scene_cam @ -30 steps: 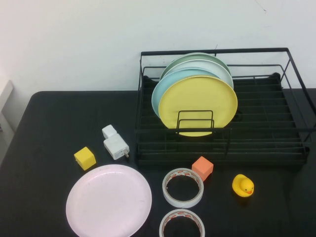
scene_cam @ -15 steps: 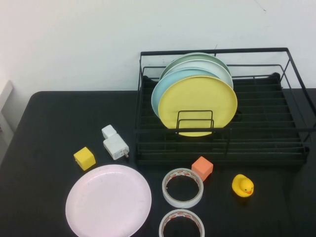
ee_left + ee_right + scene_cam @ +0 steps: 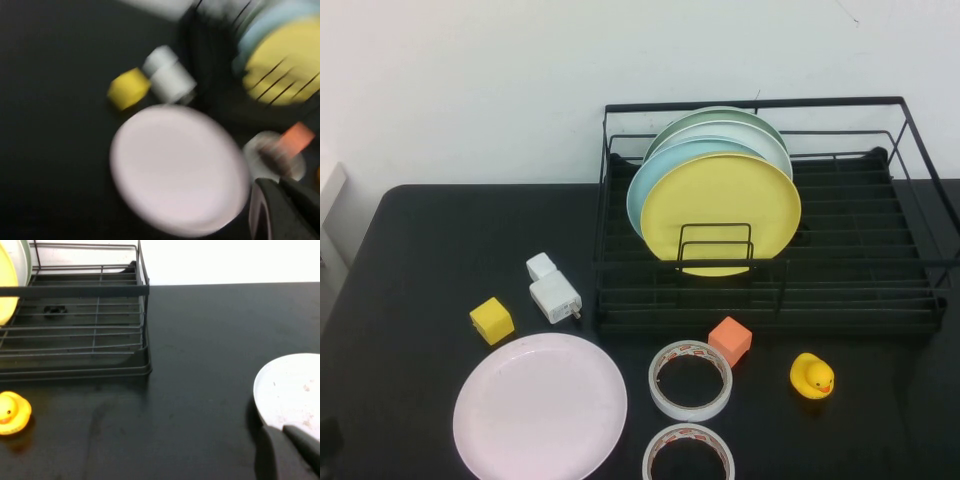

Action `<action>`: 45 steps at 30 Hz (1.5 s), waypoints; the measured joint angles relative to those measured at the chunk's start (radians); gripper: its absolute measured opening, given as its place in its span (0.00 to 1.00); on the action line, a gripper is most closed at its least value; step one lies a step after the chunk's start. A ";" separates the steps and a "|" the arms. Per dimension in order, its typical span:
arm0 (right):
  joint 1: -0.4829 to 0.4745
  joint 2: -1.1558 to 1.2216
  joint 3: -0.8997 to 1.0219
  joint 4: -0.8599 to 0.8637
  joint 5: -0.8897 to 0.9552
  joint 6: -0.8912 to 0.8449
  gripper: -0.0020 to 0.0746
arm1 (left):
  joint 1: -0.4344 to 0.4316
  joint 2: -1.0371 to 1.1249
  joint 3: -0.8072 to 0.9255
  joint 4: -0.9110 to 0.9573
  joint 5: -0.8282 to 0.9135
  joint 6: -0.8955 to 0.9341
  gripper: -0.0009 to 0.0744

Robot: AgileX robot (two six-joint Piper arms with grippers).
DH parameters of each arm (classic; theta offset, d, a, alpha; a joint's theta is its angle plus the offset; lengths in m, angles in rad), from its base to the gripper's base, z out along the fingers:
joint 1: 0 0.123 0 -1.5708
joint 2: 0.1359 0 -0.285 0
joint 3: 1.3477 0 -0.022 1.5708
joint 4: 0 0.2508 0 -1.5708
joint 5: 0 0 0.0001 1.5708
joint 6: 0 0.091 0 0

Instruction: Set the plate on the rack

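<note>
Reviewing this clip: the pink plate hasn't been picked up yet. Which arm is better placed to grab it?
Probably the left. The pink plate lies on the robot's left, and the shut left hand looks down on it from well above. The shut right hand is off to the right, past the rack.

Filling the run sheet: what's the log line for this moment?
pink plate: flat on table | rack: four plates | left hand: shut, high above table | right hand: shut, idle

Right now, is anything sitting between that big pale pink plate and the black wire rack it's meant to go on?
No. A white charger block and a yellow cube lie on the black table behind the round pale pink plate, left of the black wire rack, whose left slots already hold upright plates. Neither shut hand appears in the high view.
</note>
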 joint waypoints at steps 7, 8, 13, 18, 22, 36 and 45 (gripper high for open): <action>0.000 0.000 0.000 0.000 0.000 0.000 0.02 | -0.033 0.373 -0.277 0.201 0.193 0.022 0.07; 0.000 0.000 0.000 0.000 0.000 0.000 0.02 | -0.058 0.421 -0.305 0.206 0.206 0.040 0.11; 0.000 0.000 0.000 0.000 0.000 0.000 0.02 | -0.190 0.635 -0.369 0.269 0.233 0.071 0.44; 0.000 0.000 0.000 0.000 0.000 0.000 0.02 | -0.249 0.828 -0.370 0.405 0.181 -0.151 0.67; 0.000 0.000 0.000 0.000 0.000 0.000 0.02 | -0.249 0.960 -0.371 0.428 0.101 -0.235 0.69; 0.000 0.000 0.000 0.000 0.000 0.000 0.02 | -0.249 1.307 -0.378 0.419 -0.092 -0.282 0.70; 0.000 0.000 0.000 0.000 0.000 0.000 0.02 | -0.249 1.429 -0.380 0.417 -0.166 -0.297 0.70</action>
